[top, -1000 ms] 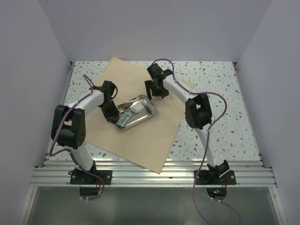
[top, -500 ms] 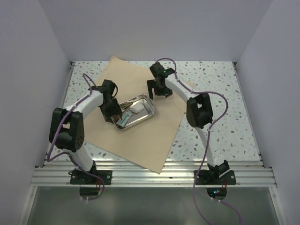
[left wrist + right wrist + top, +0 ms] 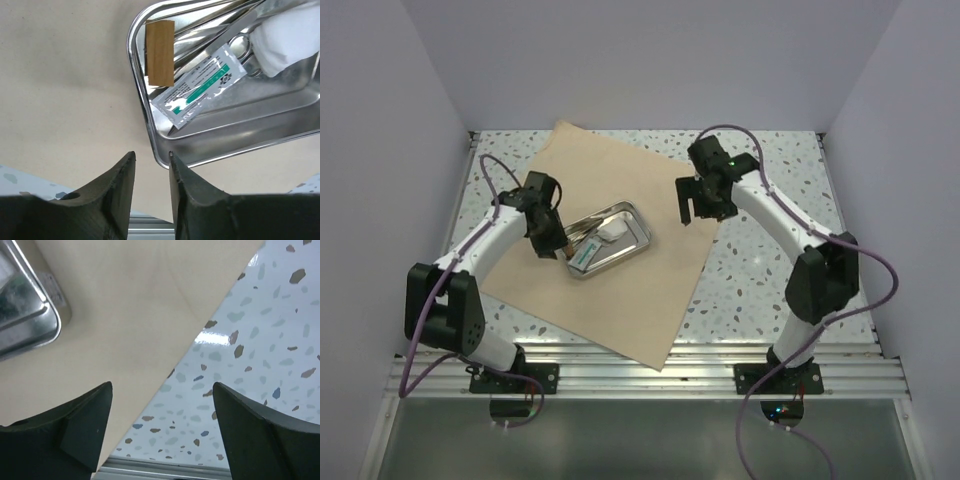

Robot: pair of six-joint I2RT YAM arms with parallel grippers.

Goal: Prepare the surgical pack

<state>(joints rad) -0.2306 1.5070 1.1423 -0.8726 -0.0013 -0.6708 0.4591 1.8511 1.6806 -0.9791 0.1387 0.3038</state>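
Covering much of the speckled table [image 3: 760, 285], the tan wrap sheet [image 3: 620, 300] lies flat, with the steel tray [image 3: 632, 238] near its middle. Only the left wrist view resolves the contents: white gauze [image 3: 287, 37], a teal-printed packet [image 3: 200, 90], a brown tab [image 3: 160, 52] and what may be scissor handles [image 3: 241, 46]. The left gripper [image 3: 151, 162] hangs just outside the tray's corner, jaws slightly apart on nothing. The right gripper [image 3: 162, 390], arm outstretched, hovers over the sheet's right edge, jaws wide.
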